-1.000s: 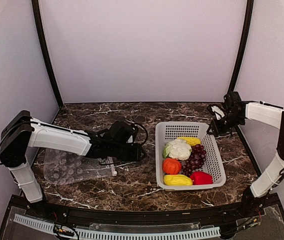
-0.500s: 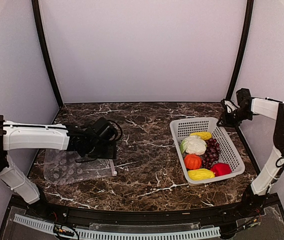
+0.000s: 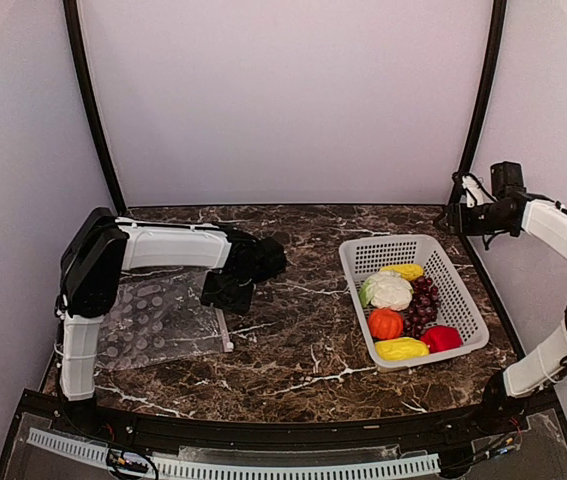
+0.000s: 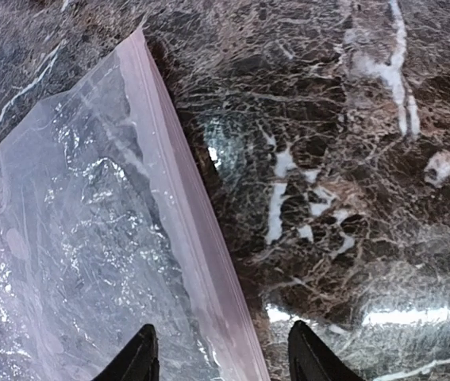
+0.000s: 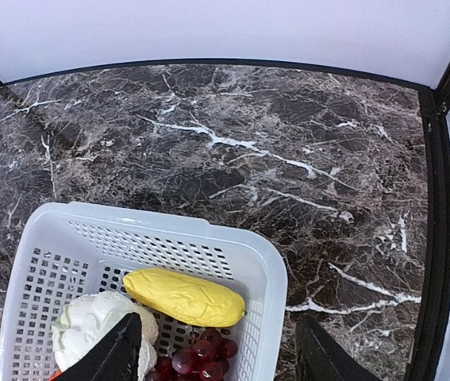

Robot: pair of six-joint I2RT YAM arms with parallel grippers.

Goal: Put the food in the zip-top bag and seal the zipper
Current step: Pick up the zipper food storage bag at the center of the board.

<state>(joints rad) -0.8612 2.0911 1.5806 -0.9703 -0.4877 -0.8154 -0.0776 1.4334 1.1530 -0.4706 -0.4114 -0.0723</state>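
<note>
The zip-top bag (image 3: 155, 322) lies flat on the marble at the left, its pinkish zipper (image 3: 223, 331) along its right edge. My left gripper (image 3: 227, 291) hovers open over that edge. In the left wrist view the gripper (image 4: 221, 361) straddles the zipper (image 4: 183, 208), with the bag (image 4: 66, 270) to its left. The food sits in a white basket (image 3: 354, 262): cauliflower (image 3: 389, 290), pumpkin (image 3: 385, 323), red pepper (image 3: 442, 338), grapes (image 3: 423, 304) and two yellow pieces (image 3: 402, 349). My right gripper (image 3: 455, 216) hangs open above the basket's far right corner (image 5: 266, 262), holding nothing, over a yellow piece (image 5: 183, 296).
The basket stands at the right, turned slightly, near the right frame post (image 3: 475, 120). Black frame rails run along the back and right edges (image 5: 437, 198). Bare marble (image 3: 293, 330) lies between bag and basket.
The basket slid right and turned. My right gripper let go of its rim, opened and rose. My left arm drew back from the basket to the bag's zipper edge and opened.
</note>
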